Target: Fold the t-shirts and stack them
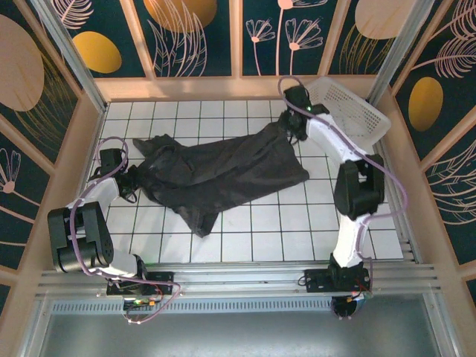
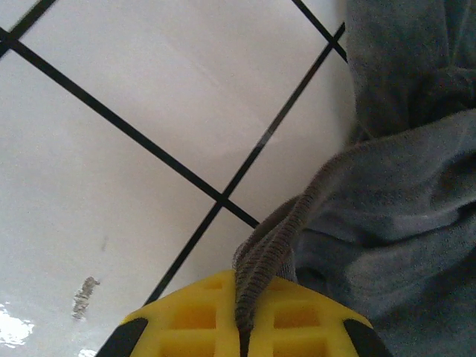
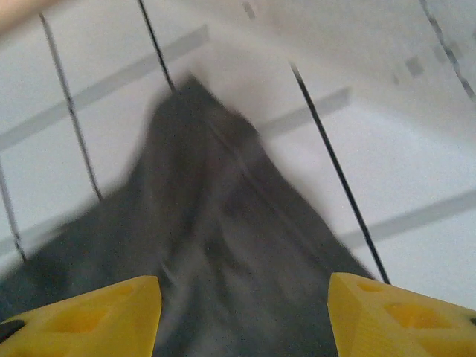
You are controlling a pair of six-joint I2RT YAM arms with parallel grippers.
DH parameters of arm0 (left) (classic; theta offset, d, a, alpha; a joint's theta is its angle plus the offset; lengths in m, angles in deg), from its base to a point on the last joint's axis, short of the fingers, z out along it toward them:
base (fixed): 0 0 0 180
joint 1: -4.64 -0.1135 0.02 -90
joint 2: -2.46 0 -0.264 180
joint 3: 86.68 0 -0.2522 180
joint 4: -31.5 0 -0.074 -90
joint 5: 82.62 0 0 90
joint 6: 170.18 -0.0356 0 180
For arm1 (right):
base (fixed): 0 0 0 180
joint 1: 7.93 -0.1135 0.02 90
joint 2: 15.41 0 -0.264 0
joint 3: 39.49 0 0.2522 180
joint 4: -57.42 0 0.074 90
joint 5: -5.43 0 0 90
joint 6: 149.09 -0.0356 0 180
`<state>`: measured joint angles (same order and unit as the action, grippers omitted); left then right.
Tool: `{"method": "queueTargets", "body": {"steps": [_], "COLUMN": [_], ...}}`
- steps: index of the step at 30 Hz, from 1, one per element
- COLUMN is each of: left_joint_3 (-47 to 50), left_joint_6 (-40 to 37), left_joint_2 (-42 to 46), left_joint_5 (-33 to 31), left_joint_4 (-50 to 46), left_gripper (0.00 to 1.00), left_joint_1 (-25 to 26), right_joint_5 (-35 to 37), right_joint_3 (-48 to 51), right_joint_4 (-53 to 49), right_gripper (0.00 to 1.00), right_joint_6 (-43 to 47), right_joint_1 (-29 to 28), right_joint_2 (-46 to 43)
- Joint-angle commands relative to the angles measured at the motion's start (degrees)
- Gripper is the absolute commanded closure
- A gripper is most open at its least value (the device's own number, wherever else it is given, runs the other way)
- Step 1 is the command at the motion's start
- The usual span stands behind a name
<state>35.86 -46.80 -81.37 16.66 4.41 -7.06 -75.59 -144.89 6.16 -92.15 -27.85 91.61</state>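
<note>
Your left gripper (image 1: 132, 181) is closed tight on the black t-shirt (image 1: 223, 167). In the left wrist view a ribbed edge (image 2: 286, 223) of the cloth runs down into the seam between the yellow fingers (image 2: 305, 320), which meet around it. The shirt lies rumpled and drawn out across the white tiled table (image 1: 297, 230), reaching from that grip at the left to your right gripper (image 1: 296, 125) at the far right, just beside the white lattice basket (image 1: 349, 111). In the blurred right wrist view, your right gripper's fingers (image 3: 387, 312) stand well apart, with a raised peak of dark fabric below and between them.
</note>
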Motion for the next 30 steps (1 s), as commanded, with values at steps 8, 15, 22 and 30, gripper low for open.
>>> {"method": "queueTargets", "body": {"steps": [8,15,22,30], "left_joint_3": [0.0,-0.8,-1.4,-5.2], "left_joint_6": [0.0,1.0,2.3,12.3], "left_joint_2": [0.7,0.1,1.6,3.7], "left_joint_5": [5.2,6.8,9.9,16.9], "left_joint_4": [2.0,2.7,2.9,6.8], "left_gripper": [1.00,1.00,1.00,1.00], "left_joint_1": [-0.3,-0.3,-0.3,-0.3], "right_joint_5": [-1.1,-2.4,-5.2,-3.6], "right_joint_3": [35.6,31.0,26.4,19.9], "right_joint_4": [7.5,10.4,11.2,11.8], "right_gripper": [0.44,0.44,0.64,1.00], "right_joint_6": [-5.2,-1.5,0.1,-0.6], "right_joint_1": [-5.1,-0.3,1.4,0.9], "right_joint_2": [-20.0,-9.6,1.5,-6.5]}}
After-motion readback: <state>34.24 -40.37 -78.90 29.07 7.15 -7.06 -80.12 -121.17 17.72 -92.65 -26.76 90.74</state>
